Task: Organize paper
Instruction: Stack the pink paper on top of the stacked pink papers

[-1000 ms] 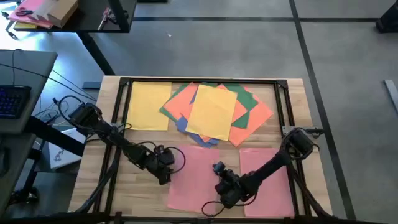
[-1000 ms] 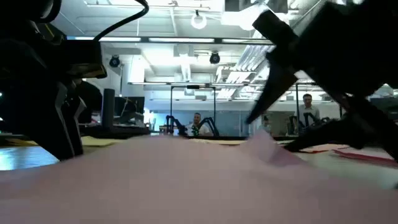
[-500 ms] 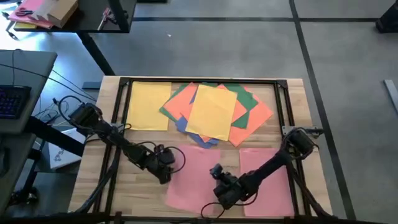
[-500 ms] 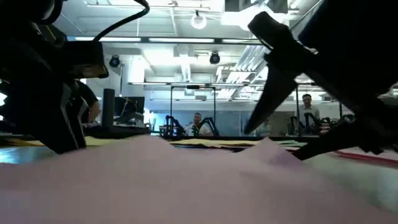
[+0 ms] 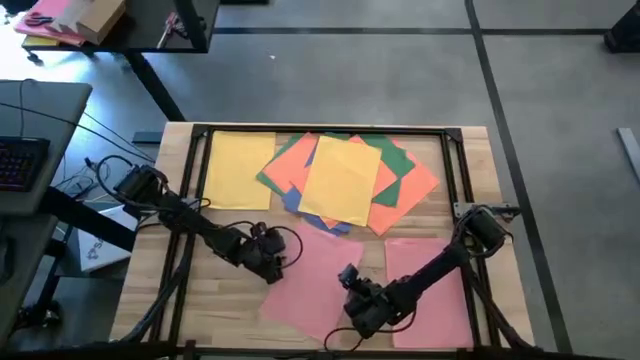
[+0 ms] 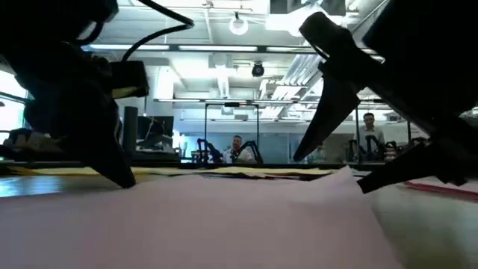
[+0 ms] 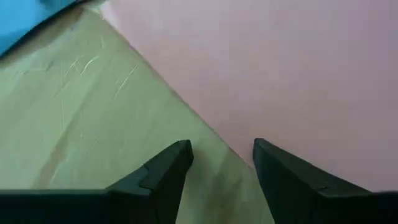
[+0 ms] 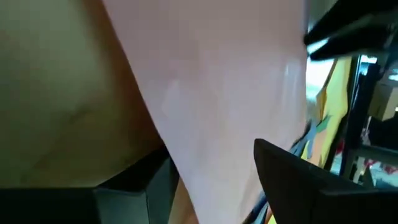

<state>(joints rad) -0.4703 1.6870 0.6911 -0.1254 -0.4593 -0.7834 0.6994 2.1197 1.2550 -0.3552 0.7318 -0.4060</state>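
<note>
My right hand (image 5: 352,300), lower centre, is open around the edge of the thin pink sheet (image 5: 310,285). My left hand (image 5: 272,258), fingers parted, straddles its upper-left edge above bare wooden desk (image 5: 215,300).

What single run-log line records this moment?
left end effector: open, at pink sheet edge | right end effector: open, at pink sheet edge | pile: untouched

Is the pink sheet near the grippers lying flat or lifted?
Partly lifted. The right gripper is open around the pink sheet's raised edge; the rest lies on the table.
</note>
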